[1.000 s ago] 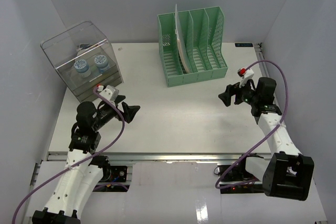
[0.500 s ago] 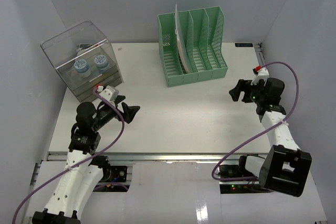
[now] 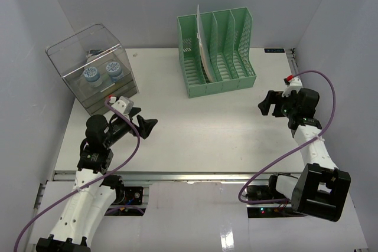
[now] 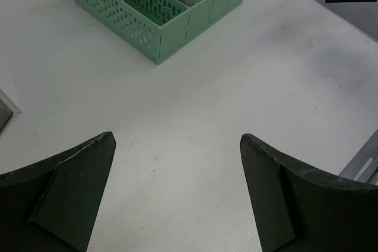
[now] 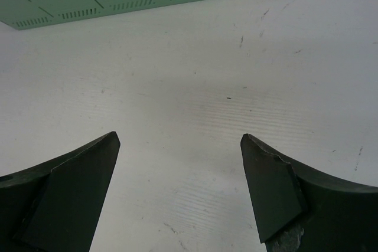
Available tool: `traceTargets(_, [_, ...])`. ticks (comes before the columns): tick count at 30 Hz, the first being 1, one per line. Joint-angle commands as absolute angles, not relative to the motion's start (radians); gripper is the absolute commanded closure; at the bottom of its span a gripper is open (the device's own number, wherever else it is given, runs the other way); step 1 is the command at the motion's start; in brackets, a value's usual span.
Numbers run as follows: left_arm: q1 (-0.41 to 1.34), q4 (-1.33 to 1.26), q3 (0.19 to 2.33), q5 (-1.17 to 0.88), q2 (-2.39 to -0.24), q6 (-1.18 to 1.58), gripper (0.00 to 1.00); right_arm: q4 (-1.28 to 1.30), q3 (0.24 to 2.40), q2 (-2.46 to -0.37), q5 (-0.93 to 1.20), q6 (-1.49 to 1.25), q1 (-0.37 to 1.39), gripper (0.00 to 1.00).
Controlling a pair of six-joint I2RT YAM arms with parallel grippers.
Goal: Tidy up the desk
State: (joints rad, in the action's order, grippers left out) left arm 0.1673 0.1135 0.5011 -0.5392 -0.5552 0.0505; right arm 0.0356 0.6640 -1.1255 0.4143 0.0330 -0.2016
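The desk [image 3: 207, 140] is the big white top that fills the middle of the top view, with a silver rail [image 3: 177, 175] along its bottom edge and grey walls around it. At the top middle stands a green rack [image 3: 221, 57], up against the back, and a white sheet [image 3: 202, 42] stands on its edge in the rack's second slot from the left, so it looks put away and not lying loose. In the upper left sits a clear box [image 3: 88, 48], turned a bit, with two jars [image 3: 91, 75] side by side inside it; the box keeps them together and off the white top. I think both things are at the back so the front stays free for work, and the tidying looks close to done. The left claw [image 3: 143, 119] hangs at the left, just below the box, and points toward the middle of the desk. Its fingers are spread wide and hold nothing; in its own camera only white desk shows between them. The right claw [image 3: 266, 103] is at the right side, well apart from the rack, with its arm bent up from the lower right corner. It is spread wide too and holds nothing.
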Motion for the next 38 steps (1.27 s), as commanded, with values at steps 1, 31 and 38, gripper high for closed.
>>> traceTargets(1, [0.167,0.125,0.518,-0.544,-0.551,0.052,0.02,0.038,0.687,-1.099,0.464,0.049,-0.204,0.1])
traceTargets(31, [0.169,0.131,0.518,-0.526,-0.518,0.049,0.02,0.012,0.66,-1.049,0.551,0.101,-0.269,0.1])
traceTargets(38, [0.169,0.13,0.518,-0.526,-0.517,0.049,0.02,0.004,0.65,-1.047,0.531,0.125,-0.28,0.1])
